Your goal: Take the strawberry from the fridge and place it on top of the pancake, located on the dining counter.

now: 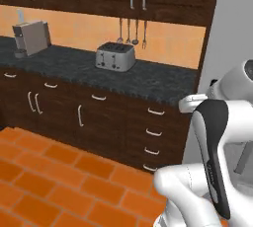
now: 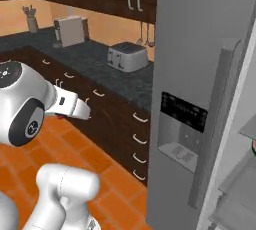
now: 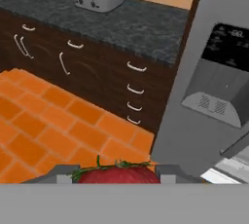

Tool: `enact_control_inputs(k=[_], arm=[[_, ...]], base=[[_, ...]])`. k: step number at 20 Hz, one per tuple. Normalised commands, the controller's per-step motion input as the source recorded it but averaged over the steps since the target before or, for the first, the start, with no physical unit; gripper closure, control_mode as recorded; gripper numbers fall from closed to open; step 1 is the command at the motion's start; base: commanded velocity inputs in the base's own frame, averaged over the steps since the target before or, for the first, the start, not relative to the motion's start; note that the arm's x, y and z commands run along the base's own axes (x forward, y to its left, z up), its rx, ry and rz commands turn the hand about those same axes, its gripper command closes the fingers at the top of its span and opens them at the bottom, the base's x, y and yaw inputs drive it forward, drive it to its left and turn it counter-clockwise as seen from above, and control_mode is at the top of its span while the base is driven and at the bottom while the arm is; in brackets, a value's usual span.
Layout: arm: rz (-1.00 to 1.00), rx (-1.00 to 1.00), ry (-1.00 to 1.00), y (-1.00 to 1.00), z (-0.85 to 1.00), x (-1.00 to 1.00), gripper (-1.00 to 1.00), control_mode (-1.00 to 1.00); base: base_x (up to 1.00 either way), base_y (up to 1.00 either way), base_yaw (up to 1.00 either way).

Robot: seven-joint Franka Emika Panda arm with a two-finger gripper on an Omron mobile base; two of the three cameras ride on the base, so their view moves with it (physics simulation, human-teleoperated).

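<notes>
The strawberry, red with green leaves, sits between my fingertips at the bottom of the hand view. My gripper is shut on it and points down at the orange floor beside the fridge. The tall grey fridge has a black dispenser panel. To the right of that panel, inner shelves show past a door edge. In the left base view the fridge rises behind my arm. The pancake and the dining counter are out of view.
A silver toaster stands on the black-speckled wall countertop, left of the fridge. Dark cabinets with drawers run below it. A grey coffee machine stands far left. Orange floor tiles spread in front.
</notes>
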Motion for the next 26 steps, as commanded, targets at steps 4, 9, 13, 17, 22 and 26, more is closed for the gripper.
enact_control_inputs(k=[4,9,13,17,22,26], arm=[[0.00,0.00,0.00,0.00,0.00,0.00,1.00,1.00],[0.00,0.00,0.00,0.00,0.00,0.00,1.00,1.00],[0.00,0.00,0.00,0.00,0.00,0.00,1.00,1.00],[0.00,0.00,0.00,0.00,0.00,0.00,1.00,1.00],[0.00,0.00,0.00,0.00,0.00,0.00,1.00,1.00],[0.00,0.00,0.00,0.00,0.00,0.00,1.00,1.00]], base=[[0.07,0.04,1.00],[0.32,0.00,1.00],[0.86,-0.08,0.85],[1.00,-0.47,0.34],[1.00,-0.26,0.29],[1.00,-0.19,0.41]])
